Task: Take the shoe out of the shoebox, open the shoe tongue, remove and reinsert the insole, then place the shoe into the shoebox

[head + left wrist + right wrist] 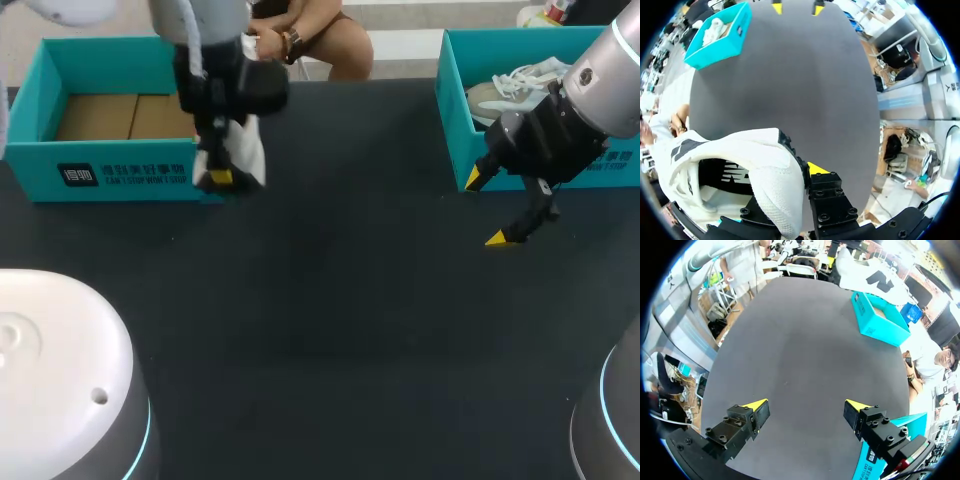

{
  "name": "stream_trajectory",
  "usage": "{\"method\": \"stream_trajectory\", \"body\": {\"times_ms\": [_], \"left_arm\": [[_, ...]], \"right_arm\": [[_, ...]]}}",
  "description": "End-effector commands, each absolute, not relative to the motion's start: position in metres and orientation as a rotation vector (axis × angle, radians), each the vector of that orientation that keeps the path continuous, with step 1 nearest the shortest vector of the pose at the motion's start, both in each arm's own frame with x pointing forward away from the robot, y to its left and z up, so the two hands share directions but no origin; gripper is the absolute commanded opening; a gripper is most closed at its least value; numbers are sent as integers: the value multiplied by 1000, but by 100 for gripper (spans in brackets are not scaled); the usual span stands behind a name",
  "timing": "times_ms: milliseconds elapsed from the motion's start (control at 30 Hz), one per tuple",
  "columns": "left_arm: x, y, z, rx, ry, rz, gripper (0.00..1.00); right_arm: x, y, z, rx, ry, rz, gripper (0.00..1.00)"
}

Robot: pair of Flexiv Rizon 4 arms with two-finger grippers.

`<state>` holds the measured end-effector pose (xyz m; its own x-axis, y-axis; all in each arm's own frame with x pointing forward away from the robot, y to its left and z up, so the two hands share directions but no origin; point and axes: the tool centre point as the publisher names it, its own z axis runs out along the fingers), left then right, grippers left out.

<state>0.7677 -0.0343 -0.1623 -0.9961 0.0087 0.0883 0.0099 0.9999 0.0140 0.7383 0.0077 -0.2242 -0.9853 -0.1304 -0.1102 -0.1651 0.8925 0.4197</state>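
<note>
— Head view: what is made out of the materials and shapes?

— A white shoe (245, 150) of knitted mesh with black markings is seen. In the left wrist view its weave is shown close up, with a thick rounded edge. Two teal cardboard boxes, rectangular and open-topped, are also seen. The left shoebox (100, 170) is shown with a plain brown floor. In the right shoebox (453, 112) a second shoe (505, 90), pale with white laces, is laid.

— And the surface?

— Everything is carried by a dark, matte counter (330, 300), smooth and evenly coloured. The boxes are set along its far side, well apart.

— How is the left gripper found?

— The left gripper (218, 178) is closed on the white shoe. The shoe is held up off the counter at the front right corner of the left shoebox. In the left wrist view the shoe's side wall is gripped. One yellow tip is seen against the outside of the wall, and the other finger is hidden by the shoe.

— And the right gripper?

— The right gripper (805, 410) is spread wide, and only bare counter is seen between its fingers. It is held above the counter just in front of the right shoebox. Whether the box is touched cannot be told.
</note>
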Motion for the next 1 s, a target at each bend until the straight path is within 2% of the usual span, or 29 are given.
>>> {"method": "stream_trajectory", "body": {"times_ms": [33,700,1000], "left_arm": [[795,2,-155,-23,-3036,-8,0],[882,162,-143,-347,-3016,-10,0],[887,169,-142,-298,-3021,-18,0]], "right_arm": [[738,8,-225,-232,2978,670,100],[738,8,-225,-232,2978,670,100],[738,8,-225,-232,2978,670,100]]}}
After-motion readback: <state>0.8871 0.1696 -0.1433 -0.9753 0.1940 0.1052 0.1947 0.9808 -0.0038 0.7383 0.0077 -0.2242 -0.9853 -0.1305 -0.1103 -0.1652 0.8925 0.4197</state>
